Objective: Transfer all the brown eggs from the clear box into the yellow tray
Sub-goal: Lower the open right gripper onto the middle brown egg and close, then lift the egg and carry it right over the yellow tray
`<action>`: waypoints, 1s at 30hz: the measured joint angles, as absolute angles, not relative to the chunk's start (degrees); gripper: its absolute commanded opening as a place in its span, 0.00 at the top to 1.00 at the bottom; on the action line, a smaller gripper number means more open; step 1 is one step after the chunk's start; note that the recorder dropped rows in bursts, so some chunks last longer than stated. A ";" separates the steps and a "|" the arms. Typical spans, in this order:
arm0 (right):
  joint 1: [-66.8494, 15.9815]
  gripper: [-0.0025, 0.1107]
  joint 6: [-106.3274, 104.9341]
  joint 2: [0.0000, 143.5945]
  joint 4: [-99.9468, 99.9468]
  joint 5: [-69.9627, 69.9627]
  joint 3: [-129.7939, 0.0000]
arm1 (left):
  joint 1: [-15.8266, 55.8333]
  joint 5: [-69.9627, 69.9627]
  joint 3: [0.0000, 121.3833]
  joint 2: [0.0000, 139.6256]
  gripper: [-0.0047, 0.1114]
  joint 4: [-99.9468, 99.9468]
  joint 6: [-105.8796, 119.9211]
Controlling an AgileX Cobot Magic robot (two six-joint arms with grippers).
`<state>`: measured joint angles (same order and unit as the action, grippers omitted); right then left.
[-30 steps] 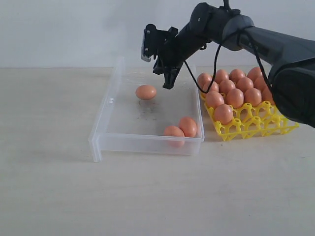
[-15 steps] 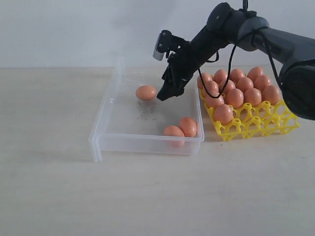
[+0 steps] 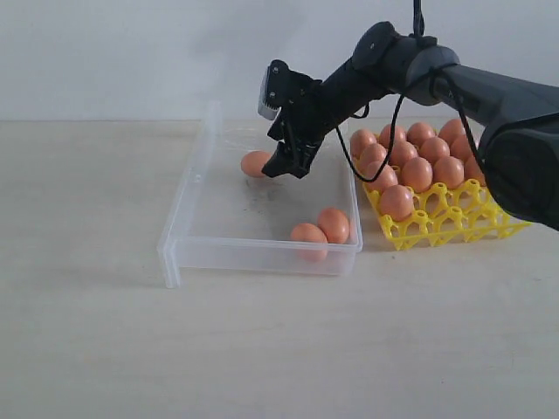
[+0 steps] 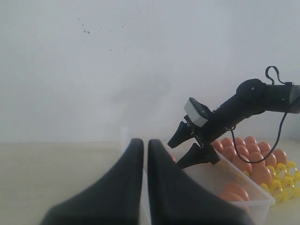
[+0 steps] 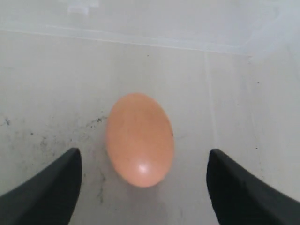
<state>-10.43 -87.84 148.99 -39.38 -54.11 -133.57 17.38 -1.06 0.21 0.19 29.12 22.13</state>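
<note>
While the right gripper (image 3: 283, 166) hangs low inside the clear box (image 3: 262, 255), its jaws stand spread wide on either side of one brown egg (image 5: 139, 139), pinching nothing; two more eggs (image 3: 334, 224) lie touching in the box's front corner beside the yellow tray (image 3: 445, 225), which holds the others; the left gripper (image 4: 145, 145) keeps its jaws pressed together, empty.

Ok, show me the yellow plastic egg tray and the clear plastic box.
yellow plastic egg tray (image 3: 454, 234): exterior view, front lattice edge.
clear plastic box (image 3: 262, 256): exterior view, front wall.
</note>
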 measured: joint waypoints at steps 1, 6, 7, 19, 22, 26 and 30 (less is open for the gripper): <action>-10.43 0.39 -88.27 149.64 -39.68 -53.70 -133.57 | 17.38 -1.06 0.21 0.19 0.93 29.12 22.13; -10.65 0.39 -90.47 152.08 -41.04 -51.58 -133.57 | 17.38 -1.06 0.21 0.19 0.93 29.12 22.13; -10.65 0.39 -90.77 152.16 -41.36 -51.02 -133.57 | 17.38 -1.06 0.21 0.19 0.93 29.12 22.13; -10.67 0.59 -92.03 152.56 -42.86 -48.09 -133.70 | 17.38 -1.06 0.21 0.19 0.93 29.12 22.13; -10.67 0.61 -90.28 152.56 -42.72 -48.09 -133.70 | 17.38 -1.06 0.21 0.19 0.93 29.12 22.13; -10.67 0.83 -87.69 152.56 -40.43 -48.81 -133.70 | 17.38 -1.06 0.21 0.19 0.93 29.12 22.13; -10.67 0.98 -84.58 151.31 -38.61 -52.72 -133.70 | 17.38 -1.06 0.21 0.19 0.93 29.12 22.13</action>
